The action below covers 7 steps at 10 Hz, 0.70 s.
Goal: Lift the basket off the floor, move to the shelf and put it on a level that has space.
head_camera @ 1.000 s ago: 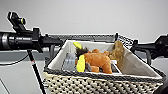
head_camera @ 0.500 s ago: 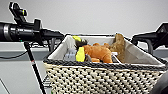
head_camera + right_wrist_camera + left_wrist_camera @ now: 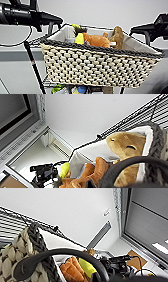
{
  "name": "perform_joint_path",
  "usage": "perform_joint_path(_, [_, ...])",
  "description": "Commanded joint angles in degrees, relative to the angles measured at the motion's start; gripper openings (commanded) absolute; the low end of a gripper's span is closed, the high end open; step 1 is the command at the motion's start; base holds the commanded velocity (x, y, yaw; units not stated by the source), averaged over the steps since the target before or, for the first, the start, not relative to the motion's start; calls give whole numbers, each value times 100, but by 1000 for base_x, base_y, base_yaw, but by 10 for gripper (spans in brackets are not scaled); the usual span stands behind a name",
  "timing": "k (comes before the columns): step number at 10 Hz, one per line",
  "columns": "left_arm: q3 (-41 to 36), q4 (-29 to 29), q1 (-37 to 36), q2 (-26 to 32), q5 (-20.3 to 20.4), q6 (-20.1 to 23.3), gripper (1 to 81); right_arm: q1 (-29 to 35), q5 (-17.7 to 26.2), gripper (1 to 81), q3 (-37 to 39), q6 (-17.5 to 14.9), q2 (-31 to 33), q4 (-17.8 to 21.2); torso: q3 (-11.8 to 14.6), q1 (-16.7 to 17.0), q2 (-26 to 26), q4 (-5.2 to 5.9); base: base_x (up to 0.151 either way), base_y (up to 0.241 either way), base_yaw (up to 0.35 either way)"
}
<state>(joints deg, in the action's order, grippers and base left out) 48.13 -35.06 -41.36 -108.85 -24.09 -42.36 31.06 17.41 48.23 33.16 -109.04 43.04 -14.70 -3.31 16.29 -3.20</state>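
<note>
Recorded nearest the head camera: cream chunky-woven basket, raised high at the top of the shelf, tilted, its dark braided rim sloping down toward the robot's right. Its base hung free of the topmost wire tier. Carried inside, against the white lining: an orange plush toy with a yellow part, and a tan plush animal just beside it at the right end. Flanked at the left end by the left gripper and at the right end by the right gripper, each close against the rim; each closed on a handle of the basket. Seen close in the left wrist view: the woven wall and a dark loop handle arching across the orange toy. Seen close in the right wrist view: the other dark loop handle in front of the tan animal, with the orange toy lower in the basket. Below the basket, a lower wire tier with coloured toys. Beyond, black wire of the rack, then a pale wall.
</note>
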Motion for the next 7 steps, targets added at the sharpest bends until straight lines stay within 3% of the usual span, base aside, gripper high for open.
perform_joint_path(1, [645, -115, -904, -349, 291, 26, 10, 1142, -71, 10, 617, 121, -261, 29, 0, 0, 0, 0, 0, 0, 0])
perform_joint_path(7, [1348, -194, -1176, -823, 194, 26, 10, 1564, 131, 10, 1522, 270, -832, 46, -2, 0, -2, 0, 0, 0, 0])
